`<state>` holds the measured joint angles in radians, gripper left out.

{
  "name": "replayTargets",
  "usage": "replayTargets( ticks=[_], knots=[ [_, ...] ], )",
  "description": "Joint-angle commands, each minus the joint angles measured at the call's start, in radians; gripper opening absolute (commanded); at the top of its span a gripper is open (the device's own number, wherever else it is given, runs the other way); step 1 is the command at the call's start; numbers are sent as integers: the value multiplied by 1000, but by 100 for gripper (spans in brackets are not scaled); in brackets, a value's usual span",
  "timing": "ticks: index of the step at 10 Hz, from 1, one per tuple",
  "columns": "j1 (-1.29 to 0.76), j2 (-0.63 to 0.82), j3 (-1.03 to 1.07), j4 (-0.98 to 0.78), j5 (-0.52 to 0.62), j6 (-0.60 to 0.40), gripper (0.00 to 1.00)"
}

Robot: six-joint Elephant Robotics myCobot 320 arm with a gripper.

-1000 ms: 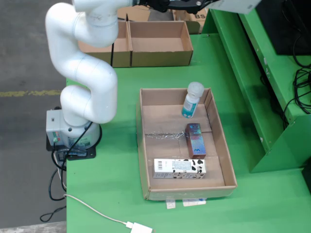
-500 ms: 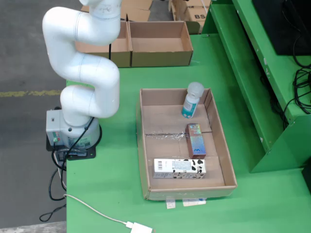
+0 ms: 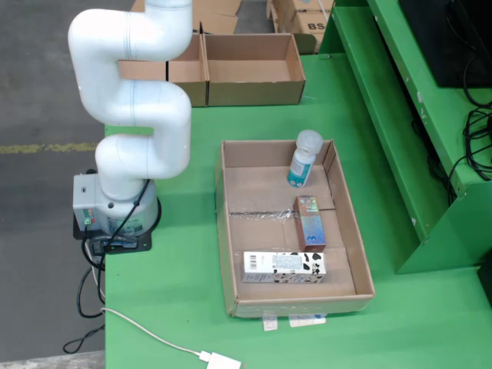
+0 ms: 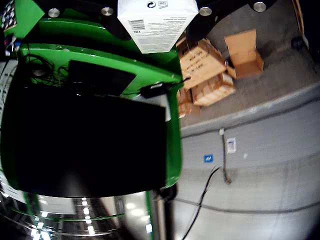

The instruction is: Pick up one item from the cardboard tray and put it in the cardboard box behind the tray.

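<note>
In the wrist view my gripper (image 4: 158,15) is shut on a white carton (image 4: 156,27) with a barcode, held at the top edge between dark fingers. The camera faces sideways, off the table. In the fixed view only the white arm (image 3: 134,100) shows; it rises out of the top edge, so the gripper is hidden there. The cardboard tray (image 3: 227,231) holds a white-capped bottle (image 3: 303,158), a small brown box with a shiny top (image 3: 310,222) and a cow-patterned carton (image 3: 284,267). An open cardboard box (image 3: 254,71) stands behind the tray.
A second open box (image 3: 184,77) stands left of the first, partly behind the arm. The arm's base (image 3: 115,211) sits at the table's left edge with cables. A raised green shelf (image 3: 400,115) runs along the right. The wrist view shows a black monitor (image 4: 85,145) and stacked boxes (image 4: 210,70).
</note>
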<state>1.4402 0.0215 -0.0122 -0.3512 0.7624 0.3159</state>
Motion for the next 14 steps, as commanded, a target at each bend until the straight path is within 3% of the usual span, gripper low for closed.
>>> replayTargets(
  ticks=[1, 14],
  knots=[
    [268, -28, 12, -81, -22, -13, 0],
    [448, -112, 12, -206, 74, 84, 0]
  ],
)
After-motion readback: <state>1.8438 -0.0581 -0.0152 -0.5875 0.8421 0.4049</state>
